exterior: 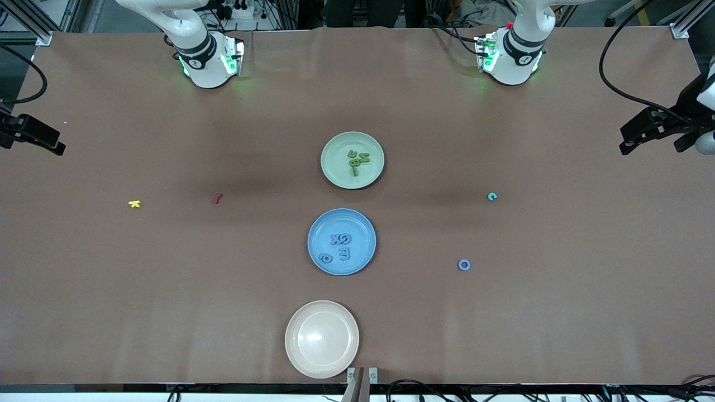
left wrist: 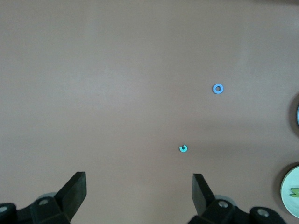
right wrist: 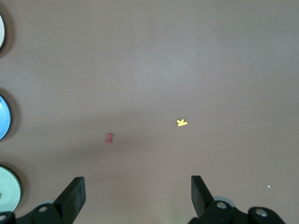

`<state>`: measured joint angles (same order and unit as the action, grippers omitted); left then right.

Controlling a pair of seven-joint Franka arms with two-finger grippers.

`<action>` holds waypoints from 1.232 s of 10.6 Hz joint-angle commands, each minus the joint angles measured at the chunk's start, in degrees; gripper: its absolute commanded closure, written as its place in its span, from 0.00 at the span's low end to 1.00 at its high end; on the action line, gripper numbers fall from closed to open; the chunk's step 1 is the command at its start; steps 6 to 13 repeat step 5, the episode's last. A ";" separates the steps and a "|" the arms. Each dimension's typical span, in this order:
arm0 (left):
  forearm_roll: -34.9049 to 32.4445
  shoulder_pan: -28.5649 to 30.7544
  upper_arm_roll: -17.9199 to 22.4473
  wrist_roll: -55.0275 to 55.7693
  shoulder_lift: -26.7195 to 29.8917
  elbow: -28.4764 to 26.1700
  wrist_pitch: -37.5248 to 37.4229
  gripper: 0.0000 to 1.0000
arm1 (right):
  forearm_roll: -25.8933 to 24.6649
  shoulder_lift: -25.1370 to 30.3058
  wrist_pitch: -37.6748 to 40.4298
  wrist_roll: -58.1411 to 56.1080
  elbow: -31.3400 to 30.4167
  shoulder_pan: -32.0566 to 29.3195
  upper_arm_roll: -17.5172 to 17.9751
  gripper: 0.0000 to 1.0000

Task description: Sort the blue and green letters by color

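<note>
A green plate (exterior: 335, 170) holds several lime-green letters (exterior: 357, 159). Nearer the front camera, a blue plate (exterior: 357, 259) carries several blue letters (exterior: 341, 240). A blue O (exterior: 463, 264) (left wrist: 217, 88) and a teal-green curved letter (exterior: 491, 196) (left wrist: 183, 148) lie loose on the table toward the left arm's end. My left gripper (left wrist: 138, 193) hangs high over that part of the table, open and empty. My right gripper (right wrist: 137, 196) hangs open and empty over the right arm's end.
A cream plate (exterior: 296, 357) sits empty nearest the front camera. A yellow K (exterior: 134, 204) (right wrist: 181, 122) and a dark red piece (exterior: 217, 198) (right wrist: 109, 138) lie toward the right arm's end. My black grippers (exterior: 33, 137) (exterior: 659, 128) jut in at both table ends.
</note>
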<state>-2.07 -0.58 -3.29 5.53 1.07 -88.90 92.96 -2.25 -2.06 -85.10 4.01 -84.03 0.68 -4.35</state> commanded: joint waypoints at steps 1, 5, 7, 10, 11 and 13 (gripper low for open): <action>3.46 -0.65 0.74 -1.67 -0.72 1.80 -1.65 0.00 | 0.49 0.22 -0.93 -0.32 -0.26 -1.73 0.83 0.00; 4.35 -0.56 0.74 -1.67 -0.63 1.80 -2.44 0.00 | 0.49 0.13 -1.12 -0.41 -0.26 -1.82 0.92 0.00; 4.35 -0.56 0.74 -1.67 -0.63 1.80 -2.44 0.00 | 0.49 0.13 -1.12 -0.41 -0.26 -1.82 0.92 0.00; 4.35 -0.56 0.74 -1.67 -0.63 1.80 -2.44 0.00 | 0.49 0.13 -1.12 -0.41 -0.26 -1.82 0.92 0.00; 4.35 -0.56 0.74 -1.67 -0.63 1.80 -2.44 0.00 | 0.49 0.13 -1.12 -0.41 -0.26 -1.82 0.92 0.00; 4.35 -0.56 0.74 -1.67 -0.63 1.80 -2.44 0.00 | 0.49 0.13 -1.12 -0.41 -0.26 -1.82 0.92 0.00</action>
